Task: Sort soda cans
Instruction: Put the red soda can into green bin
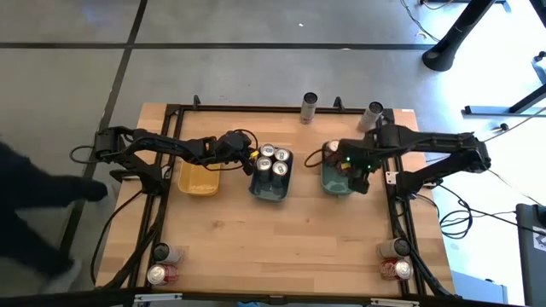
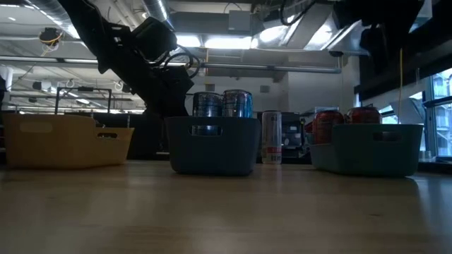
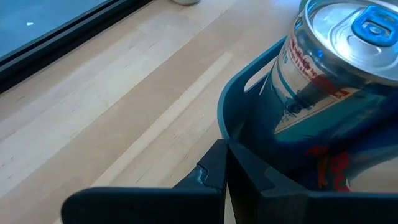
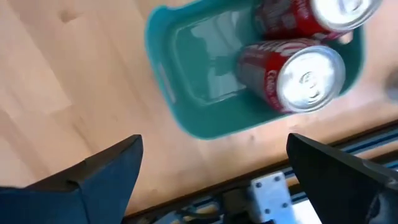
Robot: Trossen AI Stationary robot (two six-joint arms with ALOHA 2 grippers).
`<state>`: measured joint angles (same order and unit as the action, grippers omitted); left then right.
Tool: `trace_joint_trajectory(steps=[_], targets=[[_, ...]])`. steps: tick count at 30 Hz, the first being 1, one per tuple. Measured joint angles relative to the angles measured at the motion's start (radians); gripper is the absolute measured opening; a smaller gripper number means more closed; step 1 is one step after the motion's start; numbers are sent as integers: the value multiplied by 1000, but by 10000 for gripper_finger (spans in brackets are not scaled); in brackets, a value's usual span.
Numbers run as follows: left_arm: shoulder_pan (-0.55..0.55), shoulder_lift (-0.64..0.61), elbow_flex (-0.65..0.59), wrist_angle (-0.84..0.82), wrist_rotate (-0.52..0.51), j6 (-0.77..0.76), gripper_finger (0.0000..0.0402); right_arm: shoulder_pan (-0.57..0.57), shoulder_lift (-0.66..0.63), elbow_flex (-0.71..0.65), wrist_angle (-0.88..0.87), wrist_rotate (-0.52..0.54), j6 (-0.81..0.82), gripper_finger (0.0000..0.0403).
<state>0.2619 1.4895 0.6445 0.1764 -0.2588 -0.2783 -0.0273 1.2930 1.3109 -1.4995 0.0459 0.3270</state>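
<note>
Three trays stand in a row mid-table: a yellow tray (image 1: 198, 177), a grey-blue tray (image 1: 256, 189) and a teal tray (image 1: 329, 182). The grey-blue tray holds several upright silver cans (image 1: 273, 160), and one with a blue tab shows in the left wrist view (image 3: 336, 56). The teal tray holds two red cans (image 4: 298, 68). My left gripper (image 3: 225, 155) is shut and sits right at the grey-blue tray's left rim. My right gripper (image 4: 214, 162) hangs wide open and empty above the teal tray. My left gripper's shut fingertips stand level against the outside of the grey-blue tray's left wall, at the rim (image 3: 225, 121). I cannot tell whether they touch it.
Loose cans stand at the table's far edge (image 1: 309, 107) (image 1: 374, 115). More cans are at the near left corner (image 1: 160, 273) and the near right corner (image 1: 397, 269). A black frame rail (image 1: 162, 213) runs along the table's sides. Bare wood lies in front of the trays.
</note>
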Motion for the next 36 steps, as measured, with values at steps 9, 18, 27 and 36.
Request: trace_joint_trajectory(steps=[9, 18, 27, 36], targets=[[0, 0, 0, 0, 0, -34, 1, 10, 0, 0, 133, 120, -99, 396], [-41, 0, 0, 43, 0, 0, 1, 131, 0, -1, 229, 122, -126, 396], [-151, 0, 11, 108, 0, 85, 1, 317, 0, -1, 192, 101, 30, 396], [-176, 0, 11, 105, 0, 98, 1, 571, 0, -2, 171, -43, 432, 396]])
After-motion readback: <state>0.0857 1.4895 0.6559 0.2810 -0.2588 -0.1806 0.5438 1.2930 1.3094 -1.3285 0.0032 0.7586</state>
